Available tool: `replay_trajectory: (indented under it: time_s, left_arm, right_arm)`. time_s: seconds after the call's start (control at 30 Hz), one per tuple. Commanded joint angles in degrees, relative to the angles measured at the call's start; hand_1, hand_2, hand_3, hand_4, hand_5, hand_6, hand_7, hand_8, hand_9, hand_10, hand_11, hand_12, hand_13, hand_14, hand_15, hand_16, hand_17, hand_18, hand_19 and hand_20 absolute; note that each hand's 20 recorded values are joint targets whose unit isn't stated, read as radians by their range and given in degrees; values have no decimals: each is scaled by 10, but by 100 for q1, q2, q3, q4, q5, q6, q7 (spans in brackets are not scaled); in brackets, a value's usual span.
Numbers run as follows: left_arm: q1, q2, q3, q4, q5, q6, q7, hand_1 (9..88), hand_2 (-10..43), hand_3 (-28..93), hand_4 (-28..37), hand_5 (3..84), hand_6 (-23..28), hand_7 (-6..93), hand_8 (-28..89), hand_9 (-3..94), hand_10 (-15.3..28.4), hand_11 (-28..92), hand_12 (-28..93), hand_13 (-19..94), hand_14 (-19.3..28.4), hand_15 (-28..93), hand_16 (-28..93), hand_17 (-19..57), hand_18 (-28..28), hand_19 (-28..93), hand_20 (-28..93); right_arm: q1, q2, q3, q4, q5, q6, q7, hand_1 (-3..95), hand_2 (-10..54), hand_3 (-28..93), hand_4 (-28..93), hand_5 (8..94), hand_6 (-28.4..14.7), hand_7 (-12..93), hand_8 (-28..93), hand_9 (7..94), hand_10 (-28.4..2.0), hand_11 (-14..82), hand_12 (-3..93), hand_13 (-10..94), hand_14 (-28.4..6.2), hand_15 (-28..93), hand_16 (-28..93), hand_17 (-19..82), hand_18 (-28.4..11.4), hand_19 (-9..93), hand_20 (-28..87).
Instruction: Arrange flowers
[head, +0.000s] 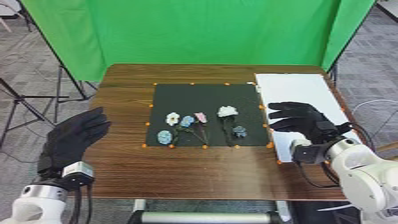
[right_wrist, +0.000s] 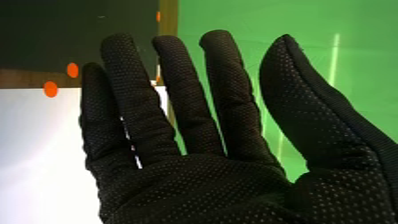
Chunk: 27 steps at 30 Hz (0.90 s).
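Several artificial flowers lie on the black mat (head: 204, 92) in the head view: a white one (head: 172, 118), a blue one (head: 187, 121), a pink one (head: 200, 117), a larger white one (head: 227, 111), a light blue one (head: 164, 137) and a dark blue-grey one (head: 239, 131). My right hand (head: 302, 120) is over the white sheet, right of the mat and apart from the flowers. In the right wrist view my right hand (right_wrist: 195, 185) has straight, spread fingers and holds nothing. My left hand (head: 73, 139) is open at the table's left edge.
The white sheet (head: 298, 90) lies along the right side of the brown table (head: 120, 165). Orange dots mark the edges of mat and sheet. A green backdrop (head: 204, 35) stands behind the table, with a tripod at the left.
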Motion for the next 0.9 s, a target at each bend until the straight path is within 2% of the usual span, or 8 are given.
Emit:
replay_trajectory:
  time_s: [0.03, 0.2, 0.33, 0.4, 0.53, 0.7, 0.77, 0.9]
  left_arm:
    - [231, -266, -164, -53, 113, -164, -168, 269, 43, 814, -202, 455, 128, 170, -96, 366, 214, 331, 93, 231, 269, 603, -133, -94, 230, 602, 48]
    - [406, -433, -157, -84, 137, -199, -214, 270, 43, 811, -199, 455, 127, 165, -94, 367, 214, 327, 95, 233, 269, 600, -132, -94, 232, 604, 44]
    - [655, -785, -253, -185, 235, -295, -212, 270, 44, 809, -199, 454, 127, 164, -92, 367, 214, 326, 96, 231, 270, 598, -132, -93, 231, 604, 42]
    - [706, -810, -201, -180, 151, -175, -103, 268, 44, 811, -199, 453, 127, 165, -92, 366, 217, 326, 96, 229, 271, 600, -131, -94, 229, 606, 41]
    - [870, -816, -304, -186, 9, -315, -72, 267, 43, 813, -199, 452, 128, 166, -93, 365, 216, 327, 97, 227, 272, 601, -132, -96, 229, 608, 40]
    - [933, -787, -307, -209, -10, -172, 34, 266, 43, 812, -199, 452, 129, 164, -94, 365, 217, 328, 97, 227, 272, 602, -133, -96, 229, 609, 39]
    - [957, -836, -331, -196, 28, -265, -75, 266, 43, 811, -199, 451, 129, 164, -93, 366, 218, 329, 97, 228, 273, 602, -133, -96, 229, 609, 38]
    - [891, -693, -244, -161, -82, -147, 146, 266, 43, 812, -200, 449, 129, 164, -92, 366, 218, 329, 97, 227, 273, 602, -134, -96, 228, 609, 37]
  right_arm:
    - [-43, 85, 52, -33, 15, 150, -61, 287, 65, 876, -283, 539, 0, 208, -150, 553, -130, 143, 138, 442, -167, 359, 122, 140, -182, 592, 129]
    - [-159, 133, 84, -9, 64, 201, -61, 284, 64, 878, -283, 532, 2, 206, -152, 539, -130, 134, 136, 434, -166, 351, 120, 135, -179, 579, 126]
    - [-138, 242, 103, 39, 34, 158, -123, 277, 63, 879, -283, 530, 2, 207, -152, 534, -130, 124, 134, 428, -168, 339, 117, 130, -178, 570, 124]
    - [-134, 288, 82, 42, 34, 238, -180, 276, 60, 881, -283, 530, 2, 207, -152, 534, -128, 123, 134, 428, -167, 334, 118, 129, -178, 567, 124]
    - [-182, 346, 57, 37, 85, 240, -204, 277, 56, 884, -283, 529, 4, 209, -154, 532, -127, 121, 136, 427, -166, 330, 122, 127, -178, 564, 128]
    - [-144, 341, 80, 67, 39, 287, -316, 282, 57, 882, -283, 522, 4, 206, -154, 528, -125, 119, 136, 425, -164, 325, 124, 125, -179, 562, 131]
    - [-124, 375, 64, 94, 78, 328, -285, 285, 64, 883, -283, 517, 7, 204, -154, 524, -123, 117, 136, 425, -163, 324, 125, 125, -178, 560, 131]
    - [-146, 385, 75, 97, 49, 388, -356, 283, 69, 887, -283, 509, 7, 203, -153, 521, -123, 117, 137, 421, -164, 324, 127, 122, -179, 560, 133]
